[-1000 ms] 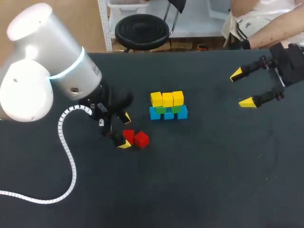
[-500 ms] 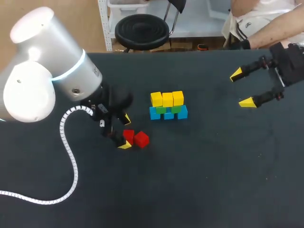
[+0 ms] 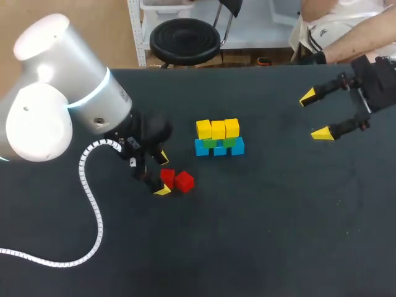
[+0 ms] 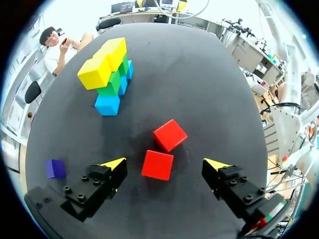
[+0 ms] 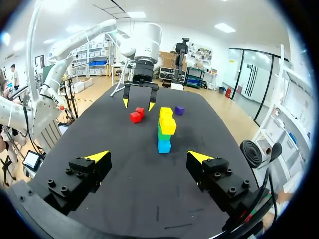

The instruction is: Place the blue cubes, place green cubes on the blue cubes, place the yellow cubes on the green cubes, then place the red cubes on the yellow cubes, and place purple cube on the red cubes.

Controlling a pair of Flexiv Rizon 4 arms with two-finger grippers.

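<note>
Matt black table (image 3: 278,235), smooth plastic-looking red cubes (image 4: 158,165), glossy white left arm shell (image 3: 59,86), ribbed white cable (image 3: 94,210).

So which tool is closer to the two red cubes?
Left. The left tool stands open astride one of the red cubes; the right tool hangs open far off, beyond the block stack.

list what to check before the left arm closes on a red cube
1. left jaws open: ok, they stand wide on either side of the nearer red cube, not touching it.
2. second red cube clear of the grasp: not ok, it seems to touch the nearer one.
3. yellow cubes ready to take red: ok, three in a row on top.
4. right jaws clear of those cubes: ok, open, far off to the side.
5. purple cube out of the way: ok, apart, beside the left jaws.
</note>
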